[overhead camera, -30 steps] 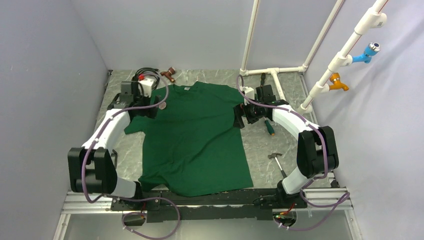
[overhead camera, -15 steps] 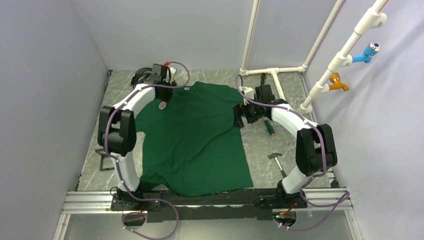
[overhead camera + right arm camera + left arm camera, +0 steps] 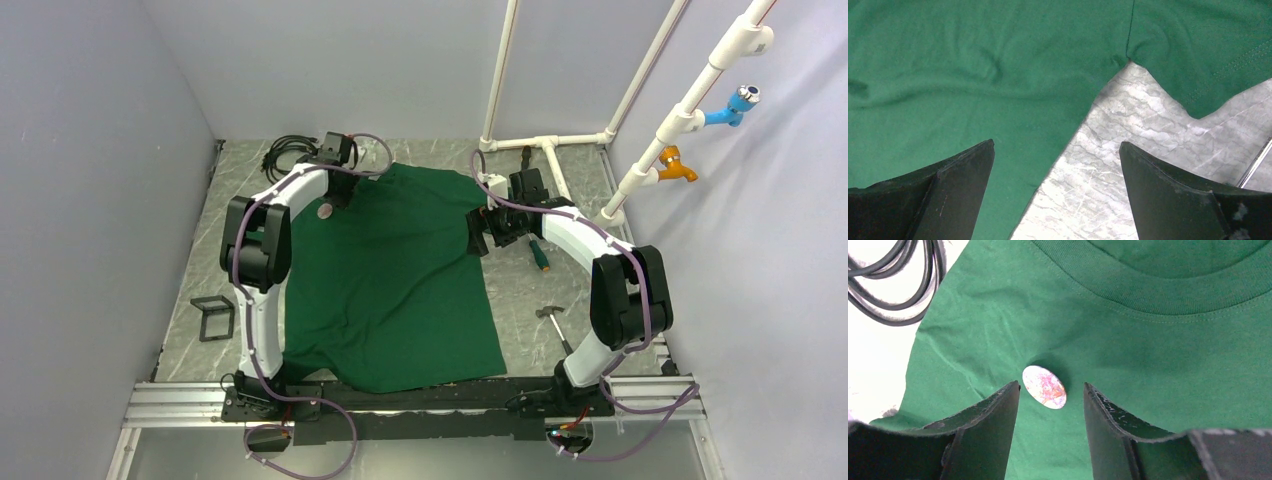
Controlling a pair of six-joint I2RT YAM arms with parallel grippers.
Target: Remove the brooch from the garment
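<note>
The garment [image 3: 400,270], a dark green T-shirt, lies flat on the marble table with its collar at the far side. The brooch [image 3: 324,211] is a small round pinkish badge on the shirt's left shoulder area, below the collar [image 3: 1168,290]. In the left wrist view the brooch [image 3: 1044,387] sits just beyond and between the tips of my left gripper [image 3: 1051,386]; the jaws stand apart and touch nothing. My right gripper [image 3: 1056,144] is wide open and empty, low over the shirt's right side edge [image 3: 1068,135] by the sleeve.
A coil of black cable [image 3: 893,285] lies just left of the shirt's shoulder. A green-handled screwdriver [image 3: 539,255] and a hammer [image 3: 552,318] lie right of the shirt. A small black frame [image 3: 212,317] lies on the left. White pipes [image 3: 545,145] stand at the back right.
My left arm has swung from the left sleeve in toward the collar, and its jaws have narrowed around the brooch. The right arm has not moved.
</note>
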